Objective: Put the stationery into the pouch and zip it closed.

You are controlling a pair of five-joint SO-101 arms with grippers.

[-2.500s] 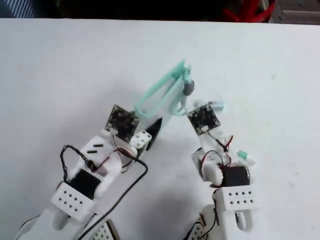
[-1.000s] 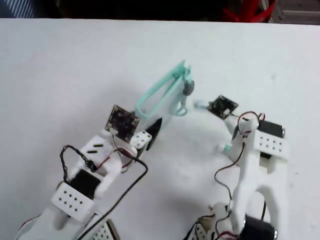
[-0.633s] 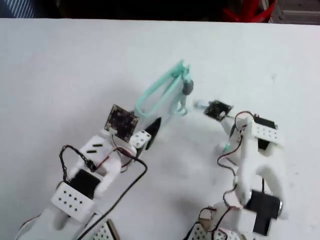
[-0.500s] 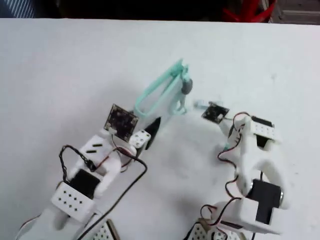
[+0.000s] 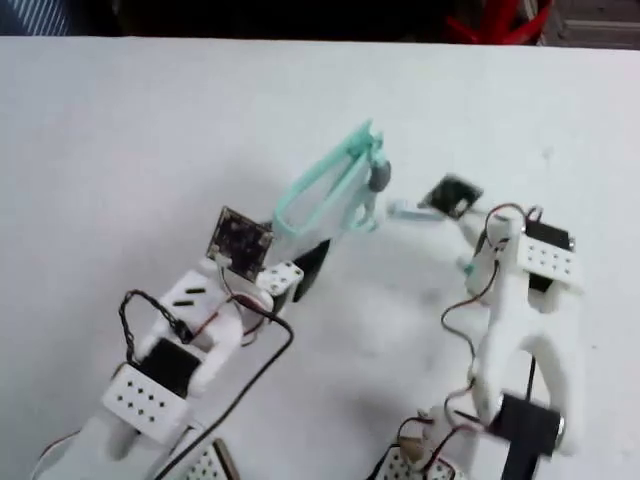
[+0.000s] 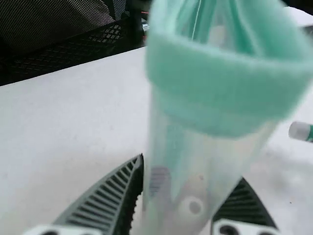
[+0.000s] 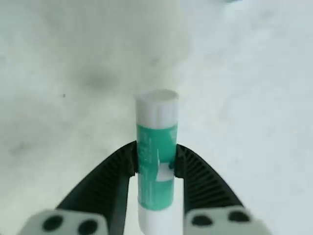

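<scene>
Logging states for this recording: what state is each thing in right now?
pouch: unzipped, mouth open, gripped.
glue stick: gripped, not yet in the pouch.
left gripper: fingers shut on the pouch.
right gripper: fingers shut on the glue stick.

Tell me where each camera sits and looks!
High view: above the table, looking down on left arm, right arm and pouch.
Left wrist view: on left arm, facing left fingers clamping the pouch.
Right wrist view: on right arm, facing right fingers gripping a green-and-white stick.
Shared: high and left wrist views show the pouch.
</scene>
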